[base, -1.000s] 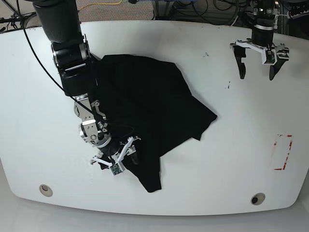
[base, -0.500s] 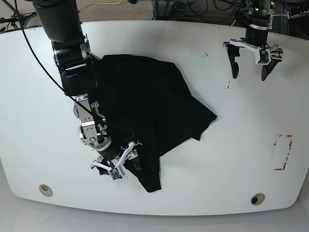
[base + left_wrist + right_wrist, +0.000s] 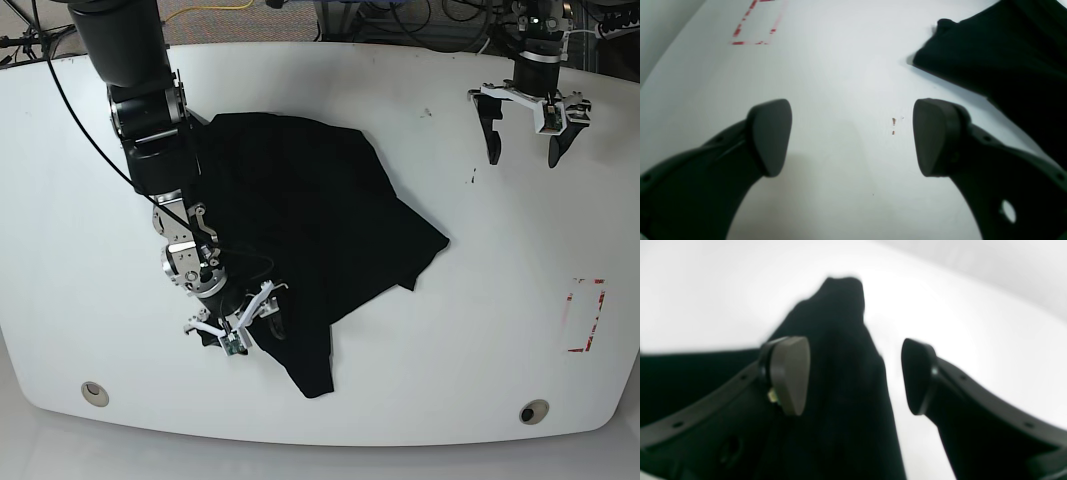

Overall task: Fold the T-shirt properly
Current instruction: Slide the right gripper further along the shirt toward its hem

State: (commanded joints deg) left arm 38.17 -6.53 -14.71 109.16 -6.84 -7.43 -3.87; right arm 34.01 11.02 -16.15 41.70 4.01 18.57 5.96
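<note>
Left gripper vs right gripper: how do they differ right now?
The left gripper hangs over bare table, apart from the T-shirt; the right gripper sits at the shirt's near edge. Only white surface lies between the left fingers; black fabric runs between the right fingers. Both are open.

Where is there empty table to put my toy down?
Bare table lies between the T-shirt and the red marks, below the left gripper. Crowded: the near-left edge, where the right gripper sits over the shirt.
</note>
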